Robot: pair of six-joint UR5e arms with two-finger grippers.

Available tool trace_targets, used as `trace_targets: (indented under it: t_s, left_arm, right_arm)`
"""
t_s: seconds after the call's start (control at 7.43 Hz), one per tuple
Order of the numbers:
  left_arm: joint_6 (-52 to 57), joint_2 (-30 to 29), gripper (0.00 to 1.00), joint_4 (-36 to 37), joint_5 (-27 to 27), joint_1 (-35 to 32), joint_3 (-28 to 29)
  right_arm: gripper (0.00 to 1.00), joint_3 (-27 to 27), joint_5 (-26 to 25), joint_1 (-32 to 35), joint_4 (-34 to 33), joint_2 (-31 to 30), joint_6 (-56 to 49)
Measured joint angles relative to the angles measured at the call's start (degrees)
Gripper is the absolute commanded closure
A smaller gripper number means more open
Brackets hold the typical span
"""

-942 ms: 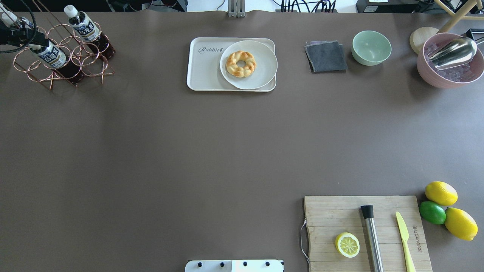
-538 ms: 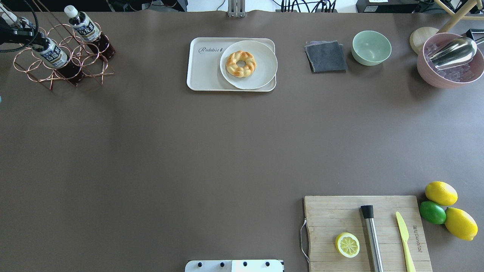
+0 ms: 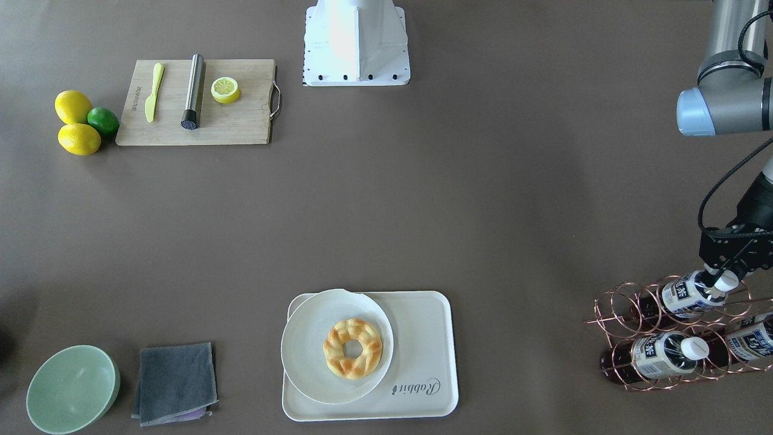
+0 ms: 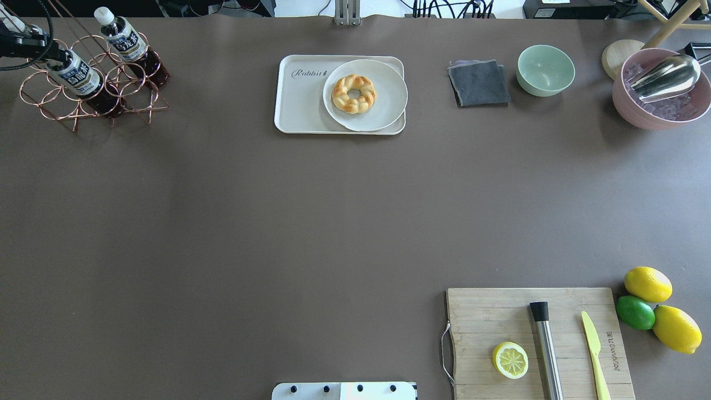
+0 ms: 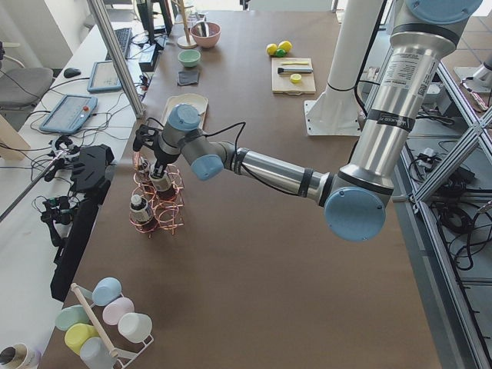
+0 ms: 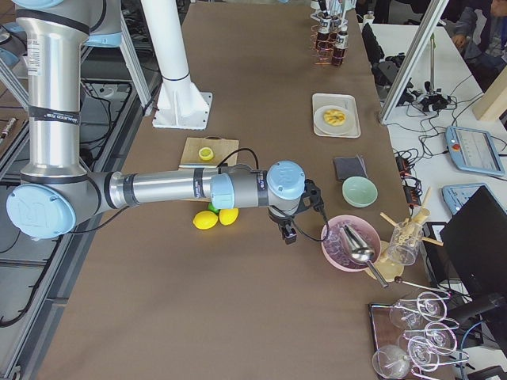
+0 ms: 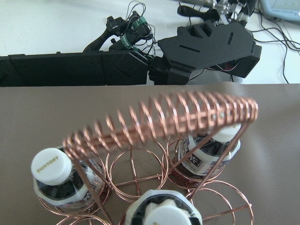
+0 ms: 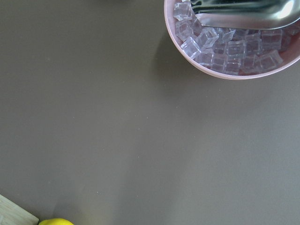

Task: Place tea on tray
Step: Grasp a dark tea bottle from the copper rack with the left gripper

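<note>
Left arm stretched out over a copper wire rack (image 3: 606,314).
The left end effector (image 3: 721,277) pinches the white cap of a small clear plastic bottle of reddish-brown tea (image 3: 685,294), upright in the rack, well apart from the cream-white rectangular plastic tray (image 3: 423,338). Whether the right end effector (image 6: 288,235) is open cannot be told.

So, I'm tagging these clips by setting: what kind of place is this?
Most likely a robotics lab staged as a drinks counter: an industrial left arm over a covered table, teach pendants on the side desk, and props like bottled tea in a wire rack.
</note>
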Motion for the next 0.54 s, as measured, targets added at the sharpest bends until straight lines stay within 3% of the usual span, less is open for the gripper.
trace_targets:
  t_s: [0.27, 0.54]
  left_arm:
    - [0.6, 0.4, 1.00, 5.0, -2.2, -3.5, -5.8]
    - [3.6, 3.1, 1.00, 14.3, -2.4, -5.6, -15.7]
  right_arm:
    - [0.00, -0.1, 0.0, -0.1, 0.0, 0.0, 0.0]
    - [0.00, -0.2, 0.0, -0.4, 0.0, 0.0, 0.0]
